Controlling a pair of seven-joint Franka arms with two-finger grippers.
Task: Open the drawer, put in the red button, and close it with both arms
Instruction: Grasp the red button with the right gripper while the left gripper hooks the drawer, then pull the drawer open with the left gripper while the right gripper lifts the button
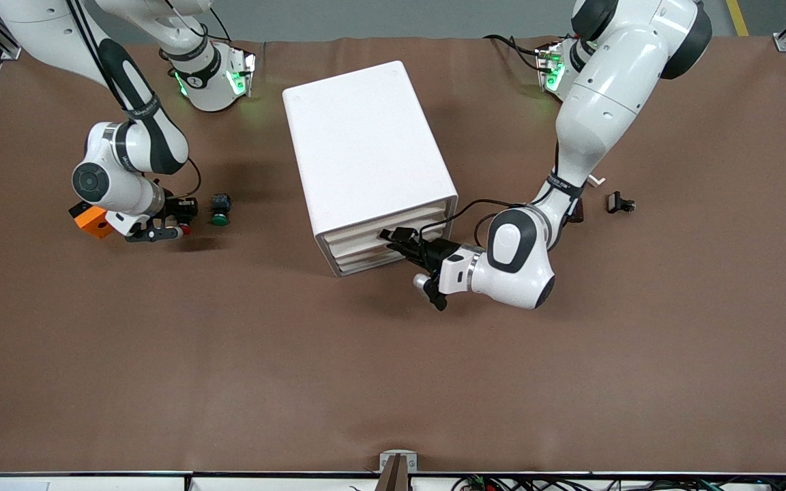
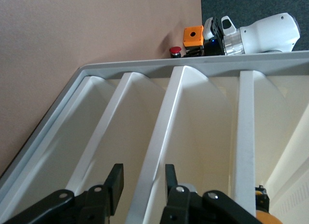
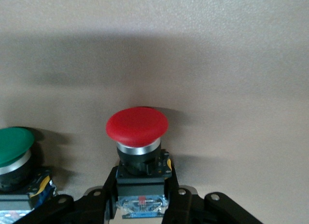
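front view: the white cabinet [image 1: 366,164] stands mid-surface on the brown surface [image 1: 393,382], its drawer fronts turned toward the left arm's end and the camera. the left hand [image 1: 403,242] is at the drawer [image 1: 393,235], its black fingers touching the slim front edge. the right hand [image 1: 175,221] is low at the right arm's end of the surface, on the red button [image 1: 185,228], of which only a speck of red shows here. a green button [image 1: 220,210] sits just beside it, toward the cabinet. an orange block [image 1: 93,221] lies beside the right wrist. a small black part [image 1: 619,202] lies near the left arm's end.

left wrist view: the left hand [image 2: 142,185] has its two fingers [image 2: 115,183] set either side of one white front edge of the drawer [image 2: 159,151], narrowly apart and straddling that lip. the drawer fronts show as white ribs with shaded gaps. over the cabinet's edge, far off, the red button [image 2: 175,51] and the orange block [image 2: 192,36] appear by the right arm.

right wrist view: this alone shows the grip plainly: the right hand [image 3: 141,192] is closed on the dark body of the red button [image 3: 137,126], fingers [image 3: 107,190] pressed on both sides, the button lying on its side on the surface [image 3: 193,50]. the green button [image 3: 13,147] stands close by, untouched.
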